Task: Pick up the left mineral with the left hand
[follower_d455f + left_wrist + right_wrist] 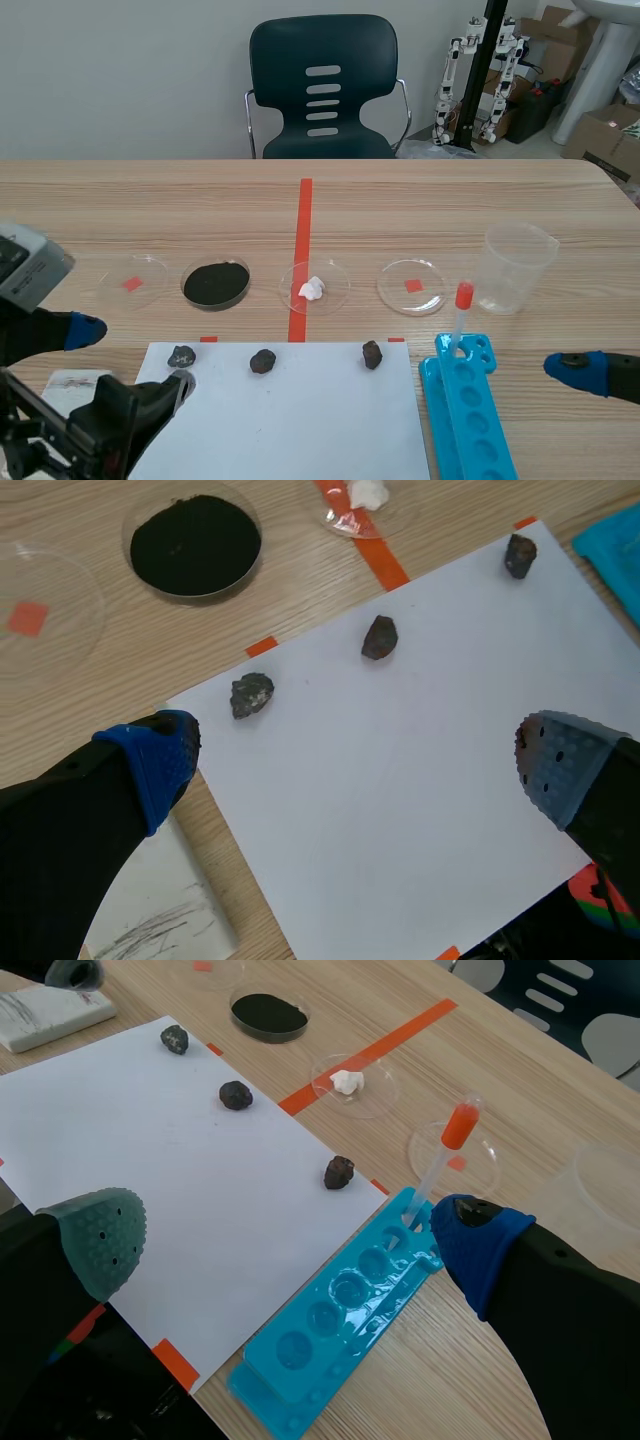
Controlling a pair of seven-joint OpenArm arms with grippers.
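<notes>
The left end effector point(360, 770) is held released, fingers wide apart, over the white paper sheet point(420, 830) on the desk point(90, 710). The left mineral point(251, 694) lies ungrasped at its eleven o'clock, near the sheet's corner. In the scene view it is found at nine o'clock of the middle mineral point(262, 361).

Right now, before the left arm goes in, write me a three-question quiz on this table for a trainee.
1. True or false: the left gripper is shut on the left mineral.
2. What lies in the dish on the tape line? A: a white lump; B: black powder; C: nothing.
3. What stands in the blue rack?
Key: 1 false, the left gripper is open and the left mineral lies free; 2 A; 3 a red-capped dropper.
</notes>
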